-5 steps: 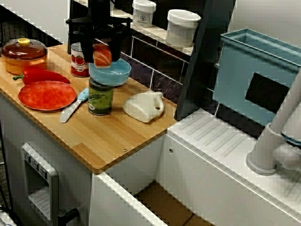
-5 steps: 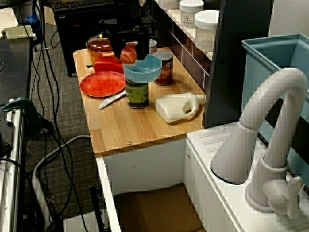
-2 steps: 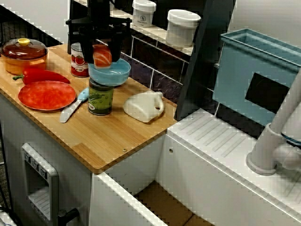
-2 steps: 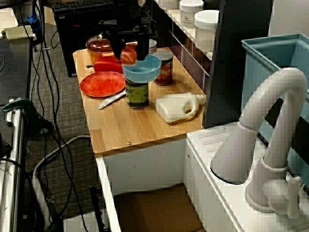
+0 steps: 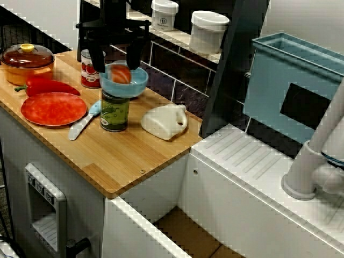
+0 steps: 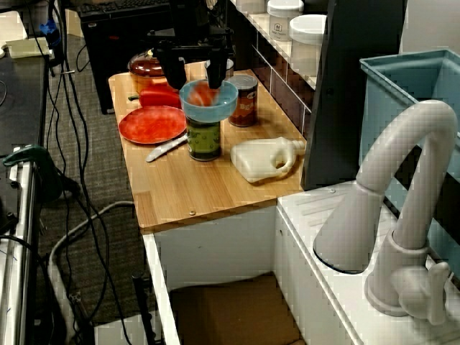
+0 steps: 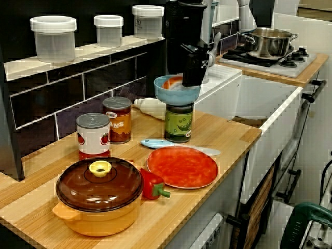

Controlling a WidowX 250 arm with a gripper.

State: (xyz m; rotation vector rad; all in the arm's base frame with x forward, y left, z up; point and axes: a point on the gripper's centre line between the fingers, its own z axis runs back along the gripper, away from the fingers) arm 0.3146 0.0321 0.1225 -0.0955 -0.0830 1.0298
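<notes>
**Orange-red food piece (image 5: 121, 73) lay loose in a pale blue bowl**

The jaws stood spread wide and held nothing. The black gripper (image 5: 119, 63) hung just above the bowl, one dark finger (image 5: 97, 60) to each side of the rim. The arm came straight down from above, wrist vertical, in front of the dark tiled wall.

Below the fingers the food piece rested inside the bowl against its inner wall, a small, glossy, rounded chunk with paler streaks. From the pot end of the counter it (image 7: 174, 83) showed just over the rim.

The pale blue bowl (image 5: 133, 88) was smooth and shallow. It sat on top of an upright green-labelled tin can (image 5: 115, 112).

Around it, on the light wooden counter (image 5: 123, 156), lay:
- a flat red plate (image 5: 54, 108)
- a knife with a pale blue handle (image 5: 83, 122), beside the can
- a shiny red pepper (image 5: 48, 86)
- an orange pot with a brown glass lid (image 5: 27, 62)
- a red-labelled tin (image 5: 90, 72)
- a white plastic jug on its side (image 5: 164, 121)
</notes>
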